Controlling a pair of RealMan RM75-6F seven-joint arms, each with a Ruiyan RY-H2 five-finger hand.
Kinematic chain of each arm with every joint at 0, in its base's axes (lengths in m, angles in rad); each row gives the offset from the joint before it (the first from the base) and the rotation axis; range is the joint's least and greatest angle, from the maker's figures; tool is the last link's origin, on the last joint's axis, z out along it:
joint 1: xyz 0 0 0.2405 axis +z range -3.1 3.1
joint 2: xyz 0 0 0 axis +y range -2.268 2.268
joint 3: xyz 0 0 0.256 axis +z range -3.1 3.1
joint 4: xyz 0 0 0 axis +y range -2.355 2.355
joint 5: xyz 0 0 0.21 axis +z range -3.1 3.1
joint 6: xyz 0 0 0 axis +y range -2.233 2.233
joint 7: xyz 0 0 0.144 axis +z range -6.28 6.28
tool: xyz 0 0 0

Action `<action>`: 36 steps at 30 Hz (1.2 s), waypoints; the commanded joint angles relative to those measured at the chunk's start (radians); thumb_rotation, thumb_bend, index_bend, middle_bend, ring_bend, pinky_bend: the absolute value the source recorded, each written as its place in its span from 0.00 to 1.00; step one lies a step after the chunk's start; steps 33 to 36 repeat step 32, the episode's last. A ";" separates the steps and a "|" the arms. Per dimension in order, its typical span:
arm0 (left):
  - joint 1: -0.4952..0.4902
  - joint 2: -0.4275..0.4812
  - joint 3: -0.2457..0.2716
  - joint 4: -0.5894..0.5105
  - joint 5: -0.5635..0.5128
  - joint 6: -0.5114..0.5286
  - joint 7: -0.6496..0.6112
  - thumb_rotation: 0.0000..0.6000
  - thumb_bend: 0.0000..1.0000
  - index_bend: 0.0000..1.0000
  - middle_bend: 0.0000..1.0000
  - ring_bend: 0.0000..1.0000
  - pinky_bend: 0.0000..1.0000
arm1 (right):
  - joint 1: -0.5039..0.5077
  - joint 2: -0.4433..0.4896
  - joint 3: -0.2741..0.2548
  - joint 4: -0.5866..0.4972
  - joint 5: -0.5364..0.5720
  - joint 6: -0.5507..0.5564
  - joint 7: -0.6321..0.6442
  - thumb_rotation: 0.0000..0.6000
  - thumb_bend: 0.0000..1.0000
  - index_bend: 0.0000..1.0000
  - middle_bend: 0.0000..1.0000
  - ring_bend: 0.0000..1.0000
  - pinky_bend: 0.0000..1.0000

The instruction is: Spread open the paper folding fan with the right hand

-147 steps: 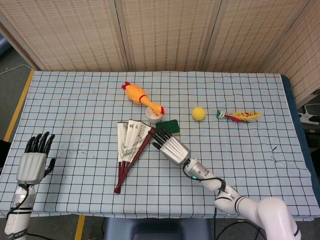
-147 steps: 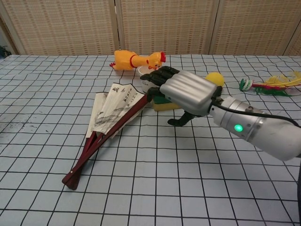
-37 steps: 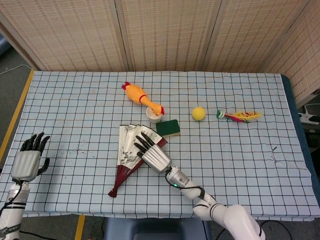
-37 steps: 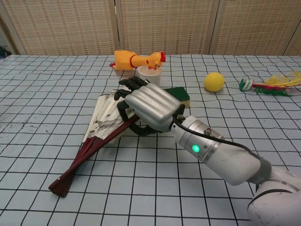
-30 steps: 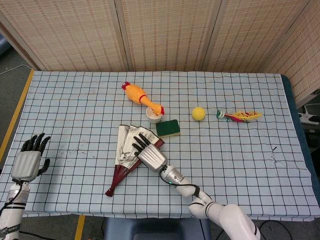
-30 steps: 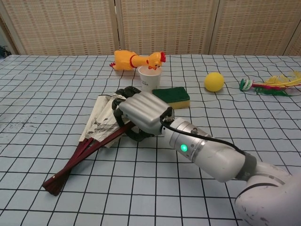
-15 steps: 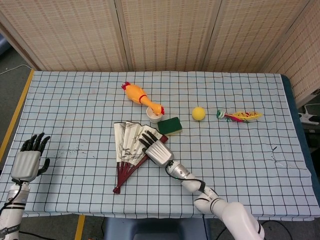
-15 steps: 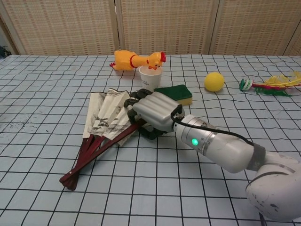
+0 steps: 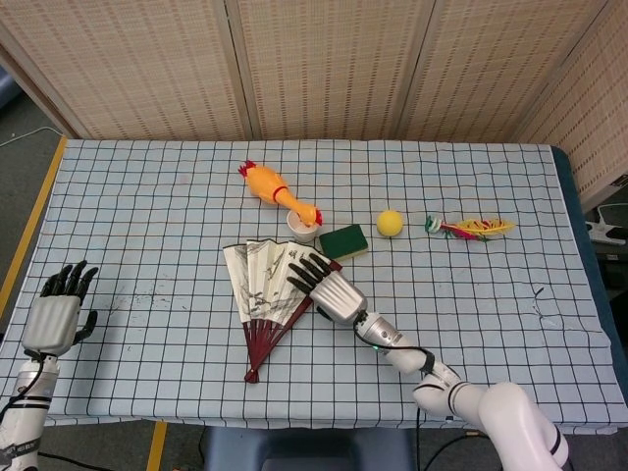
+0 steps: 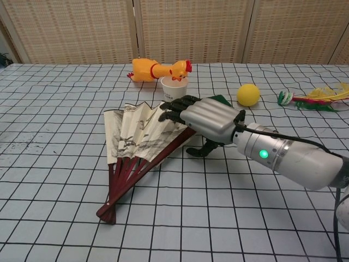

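**Paper folding fan, partly spread**

The paper folding fan [image 9: 263,290] [image 10: 137,143] is laid flat on the checked tablecloth. Cream pleated paper, printed with dark ink markings, is fanned out to roughly an eighth of a circle. Dark red ribs are gathered at a pivot pointing toward 6 o'clock, while the paper arc faces 12 o'clock. The rightmost rib, toward 2 o'clock, is partly covered.

table [image 9: 147,196], checked cloth | fan [image 9: 263,285] | rubber chicken [image 9: 273,189] | cup [image 9: 302,228] | sponge [image 9: 344,240] | ball [image 9: 391,224] | feather toy [image 9: 471,228]
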 commanded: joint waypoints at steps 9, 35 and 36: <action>0.006 0.009 0.000 -0.017 0.013 0.024 -0.004 1.00 0.45 0.09 0.00 0.00 0.14 | -0.117 0.217 -0.008 -0.337 0.013 0.095 -0.134 1.00 0.14 0.00 0.00 0.00 0.00; 0.052 -0.007 0.034 -0.018 0.178 0.211 0.015 1.00 0.45 0.00 0.00 0.00 0.10 | -0.513 0.559 -0.048 -0.665 0.116 0.359 -0.290 1.00 0.14 0.00 0.00 0.00 0.00; 0.052 -0.007 0.034 -0.018 0.178 0.211 0.015 1.00 0.45 0.00 0.00 0.00 0.10 | -0.513 0.559 -0.048 -0.665 0.116 0.359 -0.290 1.00 0.14 0.00 0.00 0.00 0.00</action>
